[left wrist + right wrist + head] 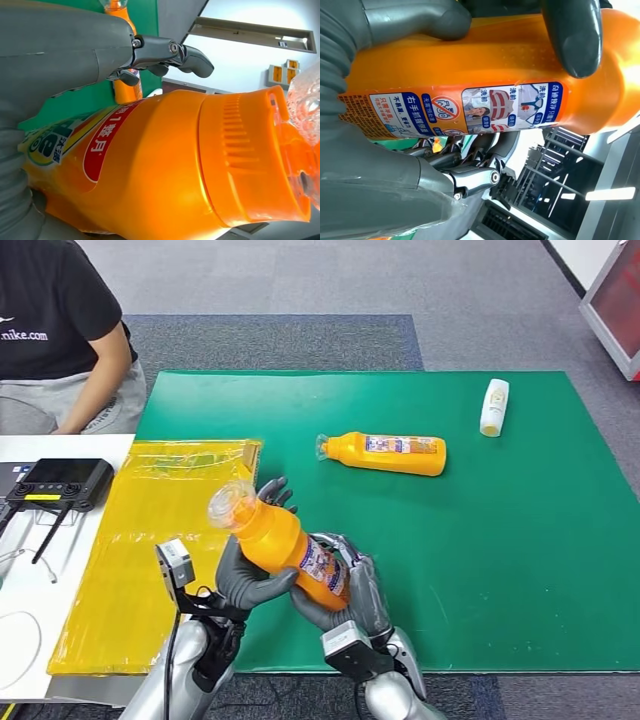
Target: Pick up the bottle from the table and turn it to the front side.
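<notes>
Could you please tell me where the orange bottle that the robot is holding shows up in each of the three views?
Head view: the held orange bottle is low and centre-left, tilted, gripped by the left hand and right hand.
Left wrist view: it spans the frame, cap end to the picture's right.
Right wrist view: it runs across the upper half.
Shared landmark: the green mat.

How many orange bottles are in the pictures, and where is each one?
2. One orange bottle is held above the table by the left hand and right hand. The other bottle lies on the green mat.
</notes>
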`<state>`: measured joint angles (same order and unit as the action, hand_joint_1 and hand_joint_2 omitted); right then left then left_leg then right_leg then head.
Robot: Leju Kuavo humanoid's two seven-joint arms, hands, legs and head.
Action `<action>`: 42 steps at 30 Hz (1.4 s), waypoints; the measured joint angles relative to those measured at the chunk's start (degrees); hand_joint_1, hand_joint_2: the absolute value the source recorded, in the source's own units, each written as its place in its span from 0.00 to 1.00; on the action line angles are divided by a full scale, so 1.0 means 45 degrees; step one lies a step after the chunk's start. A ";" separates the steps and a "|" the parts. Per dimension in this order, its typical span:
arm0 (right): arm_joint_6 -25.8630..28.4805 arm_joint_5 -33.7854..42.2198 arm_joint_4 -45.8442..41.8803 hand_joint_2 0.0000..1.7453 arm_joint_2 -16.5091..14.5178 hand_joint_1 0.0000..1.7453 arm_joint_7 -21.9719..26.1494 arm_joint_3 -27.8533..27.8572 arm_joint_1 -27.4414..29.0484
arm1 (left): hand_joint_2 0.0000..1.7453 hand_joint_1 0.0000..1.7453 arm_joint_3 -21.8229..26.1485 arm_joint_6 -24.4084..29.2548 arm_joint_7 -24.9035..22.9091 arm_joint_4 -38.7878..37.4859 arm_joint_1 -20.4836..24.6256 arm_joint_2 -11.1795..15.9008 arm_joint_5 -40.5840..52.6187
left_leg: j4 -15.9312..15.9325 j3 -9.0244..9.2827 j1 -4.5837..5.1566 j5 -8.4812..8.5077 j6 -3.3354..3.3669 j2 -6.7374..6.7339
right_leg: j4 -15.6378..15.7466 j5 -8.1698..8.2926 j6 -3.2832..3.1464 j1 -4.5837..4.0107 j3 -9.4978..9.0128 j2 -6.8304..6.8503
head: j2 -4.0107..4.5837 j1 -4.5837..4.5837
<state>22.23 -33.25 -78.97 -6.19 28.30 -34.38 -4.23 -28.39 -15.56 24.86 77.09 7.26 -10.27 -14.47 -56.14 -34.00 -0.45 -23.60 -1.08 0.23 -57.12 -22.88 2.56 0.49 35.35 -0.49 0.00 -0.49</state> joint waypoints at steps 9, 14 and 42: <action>0.0086 -0.0012 0.0005 1.00 0.0005 0.72 -0.0024 -0.0041 -0.0117 | 1.00 1.00 -0.0142 -0.0050 0.0077 -0.0078 0.0161 0.0009 0.0238 | 0.0000 -0.0002 0.0000 0.0000 0.0000 0.0000 | 0.0000 0.0001 0.0000 0.0000 0.0001 0.0000 | 0.0000 0.0000; 0.0147 -0.0028 0.0023 1.00 0.0005 0.68 -0.0024 -0.0087 -0.0140 | 1.00 1.00 -0.0194 0.0026 0.0232 -0.0078 0.0227 0.0046 0.0695 | 0.0000 -0.0003 0.0000 0.0000 0.0000 0.0000 | 0.0000 0.0000 0.0000 0.0000 0.0005 0.0000 | 0.0000 -0.0002; 0.0605 0.0006 0.0199 1.00 0.0000 0.00 -0.0005 -0.0079 -0.0127 | 1.00 1.00 -0.0289 0.1106 0.0336 0.0369 0.0364 0.0712 0.2446 | 0.0000 -0.0010 0.0000 0.0002 -0.0002 -0.0001 | -0.0001 0.0000 -0.0001 -0.0001 0.0011 -0.0001 | 0.0000 -0.0001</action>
<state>24.95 -33.22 -78.07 -6.19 28.28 -34.73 -4.81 -29.69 -10.58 26.37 78.75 8.90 -7.07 -3.46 -56.14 -34.04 -0.45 -23.59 -1.09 0.23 -57.13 -22.87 2.56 0.49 35.40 -0.50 0.00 -0.49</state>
